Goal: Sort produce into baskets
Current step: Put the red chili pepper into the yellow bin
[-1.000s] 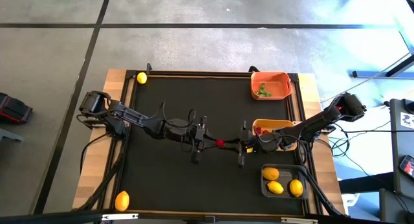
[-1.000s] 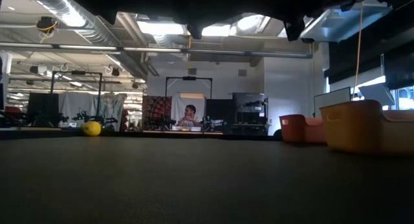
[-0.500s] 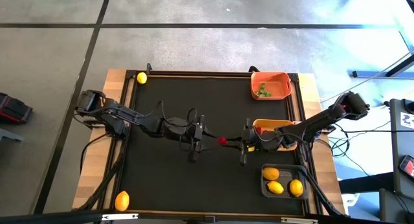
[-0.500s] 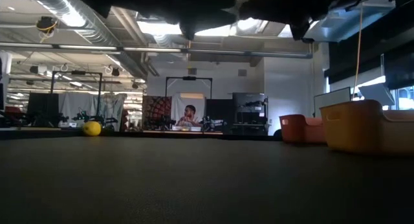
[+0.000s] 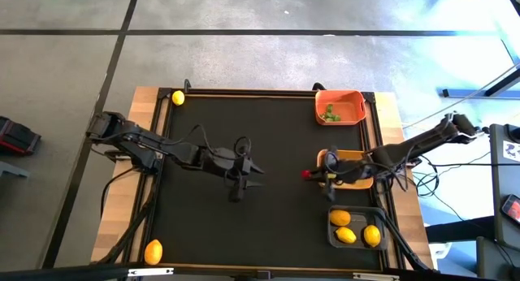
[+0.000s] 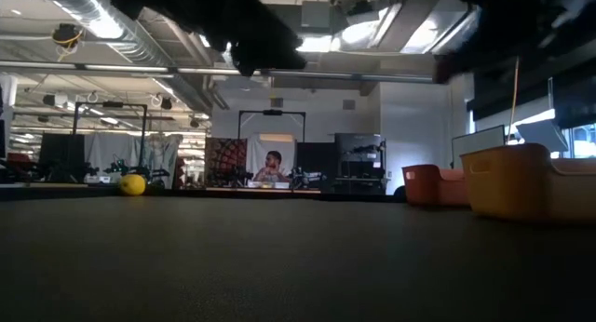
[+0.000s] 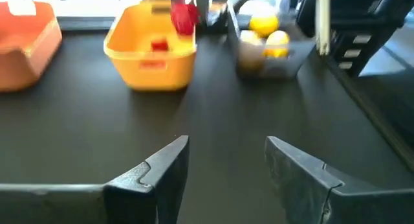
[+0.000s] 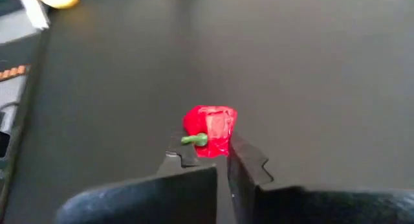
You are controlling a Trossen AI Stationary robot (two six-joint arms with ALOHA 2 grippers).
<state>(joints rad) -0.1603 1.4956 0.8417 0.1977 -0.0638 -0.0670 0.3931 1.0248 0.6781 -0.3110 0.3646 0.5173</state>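
My right gripper (image 8: 213,153) is shut on a small red pepper-like piece (image 8: 210,128) with a green stem, held above the mat just left of the yellow basket (image 5: 351,168). My left gripper (image 7: 226,153) stands open over the mat's middle (image 5: 249,169), with nothing between its fingers. It faces the yellow basket (image 7: 152,46), where another red piece (image 7: 159,45) lies. The grey basket (image 5: 355,226) holds three lemons. The orange basket (image 5: 339,106) holds green pieces. One loose lemon (image 5: 177,97) lies at the far left corner and another (image 5: 153,251) at the near left. My right gripper pinches the red piece between its two fingers, at its end nearest the wrist (image 8: 217,147), beside the green stem (image 8: 194,140). Only the fingertips (image 8: 249,160) are on it. The fingers reach in from the table's right, slanting down. The piece is lifted clear of the mat.
The three baskets stand in a row along the mat's right side. The raised wooden border (image 5: 142,192) frames the black mat. Open mat lies between the two grippers and toward the near and far edges. A person sits in the room far behind the table (image 6: 272,166).
The red piece, first between both grippers at mid-table, has gone with my right gripper toward the table's right edge, up to the yellow basket. My left gripper has opened, let go of it and drawn slightly toward the table's left.
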